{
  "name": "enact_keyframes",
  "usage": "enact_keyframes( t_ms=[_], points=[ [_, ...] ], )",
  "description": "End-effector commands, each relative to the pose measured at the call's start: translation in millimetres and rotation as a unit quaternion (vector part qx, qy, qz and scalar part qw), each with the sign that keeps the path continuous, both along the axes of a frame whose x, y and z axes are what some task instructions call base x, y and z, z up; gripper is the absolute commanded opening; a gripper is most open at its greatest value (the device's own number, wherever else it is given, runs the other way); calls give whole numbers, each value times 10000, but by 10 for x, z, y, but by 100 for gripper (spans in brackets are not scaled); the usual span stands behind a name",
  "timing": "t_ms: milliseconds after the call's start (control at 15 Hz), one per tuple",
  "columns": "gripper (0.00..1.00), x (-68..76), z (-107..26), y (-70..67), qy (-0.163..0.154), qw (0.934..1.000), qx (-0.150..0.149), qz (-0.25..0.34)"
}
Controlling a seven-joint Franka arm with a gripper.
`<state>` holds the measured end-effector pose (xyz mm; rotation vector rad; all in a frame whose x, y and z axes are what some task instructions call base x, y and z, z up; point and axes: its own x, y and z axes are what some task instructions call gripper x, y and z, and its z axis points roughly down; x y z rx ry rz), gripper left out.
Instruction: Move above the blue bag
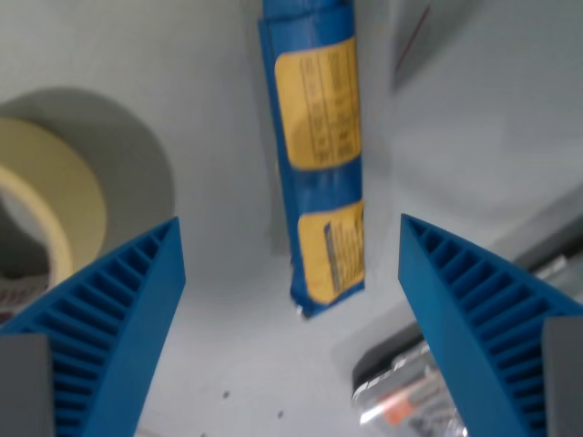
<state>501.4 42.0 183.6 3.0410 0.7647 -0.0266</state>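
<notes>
The hand (pixel 291 273) is released, its two blue fingers (pixel 118 319) wide apart with free table (pixel 228 364) between them, and the blue bag (pixel 319 155) lies from 12 o'clock toward the centre, a tape roll (pixel 46 200) at 9 o'clock.

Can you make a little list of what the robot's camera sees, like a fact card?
bag: blue with yellow labels, lying on the table, between the fingers and reaching to the top edge
gripper: open, holding nothing
fingers: blue, ribbed, one on each side
tape roll: cream, on the wrist view's left
shiny packet: bottom right, blurry
table: pale grey
</notes>
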Motion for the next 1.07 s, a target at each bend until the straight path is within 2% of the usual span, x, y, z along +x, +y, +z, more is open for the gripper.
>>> enact_keyframes(
  t_ms=[67, 533, 1067],
  points=[
    [100, 122, -71, -30, 47, 9986, -86, 517],
    [100, 213, -201, -40, 2, 9988, -85, 492],
    [100, 244, -241, -44, 28, 9992, -86, 385]
  ],
)
